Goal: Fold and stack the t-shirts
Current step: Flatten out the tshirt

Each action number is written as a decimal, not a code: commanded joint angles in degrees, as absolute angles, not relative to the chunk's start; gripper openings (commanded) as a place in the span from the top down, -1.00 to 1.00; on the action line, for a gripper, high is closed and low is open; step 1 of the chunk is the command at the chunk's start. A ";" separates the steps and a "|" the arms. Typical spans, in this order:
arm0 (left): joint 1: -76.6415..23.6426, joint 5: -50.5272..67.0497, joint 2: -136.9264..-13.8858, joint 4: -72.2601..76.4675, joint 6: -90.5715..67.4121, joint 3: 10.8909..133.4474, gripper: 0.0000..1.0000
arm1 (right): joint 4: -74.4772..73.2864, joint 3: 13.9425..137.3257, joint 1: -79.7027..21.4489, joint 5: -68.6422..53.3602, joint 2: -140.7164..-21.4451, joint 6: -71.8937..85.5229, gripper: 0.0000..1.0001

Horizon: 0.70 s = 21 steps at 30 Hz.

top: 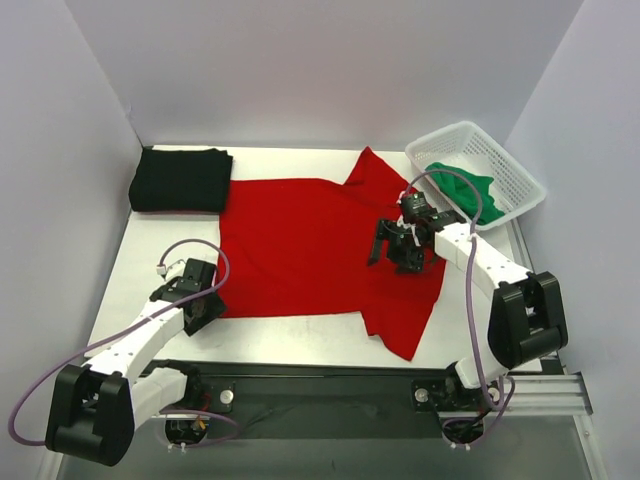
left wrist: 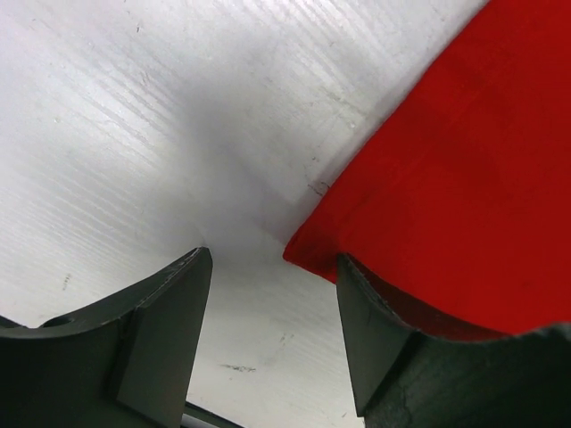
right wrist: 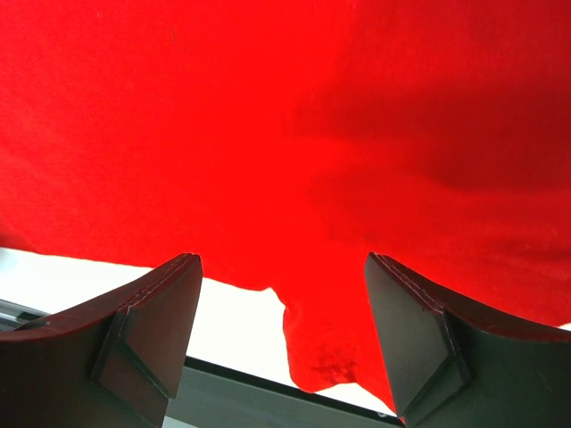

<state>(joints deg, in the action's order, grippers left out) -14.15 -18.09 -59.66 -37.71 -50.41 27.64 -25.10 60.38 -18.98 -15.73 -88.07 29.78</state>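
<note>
On the white table (top: 290,340) between pale lilac walls (top: 300,70), red t-shirt (top: 300,250) spread flat, left and right jaws apart.

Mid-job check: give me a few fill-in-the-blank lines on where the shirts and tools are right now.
1. The green tee lies in the white ____.
2. The folded tee at the far left is ____.
3. The right tool is over the red tee with its jaws ____.
4. The left tool is at the red tee's near-____ corner.
Missing words: basket; black; open; left.
</note>
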 commanded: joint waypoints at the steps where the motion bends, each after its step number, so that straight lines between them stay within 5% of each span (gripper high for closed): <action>1: -14.24 -17.23 -59.15 -33.32 -50.98 26.72 -0.36 | -26.63 58.54 -19.86 -12.92 -84.47 29.00 -0.50; 5: -14.24 -16.88 -60.99 -31.47 -50.45 26.28 -0.27 | -26.11 55.82 -20.83 -12.57 -81.48 29.44 -0.50; 12: -14.24 -15.91 -63.37 -30.32 -49.83 26.46 0.16 | -25.58 51.60 -21.71 -10.99 -76.56 31.02 -0.49; 21: -13.45 -13.36 -62.58 -28.04 -47.47 27.06 0.92 | -26.80 47.90 -25.13 -10.63 -71.72 30.85 -0.42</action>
<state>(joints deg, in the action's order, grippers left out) -14.09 -16.25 -62.00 -29.17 -49.01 26.87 -24.75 48.49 -23.14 -10.94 -73.52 30.87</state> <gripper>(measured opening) 0.076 0.718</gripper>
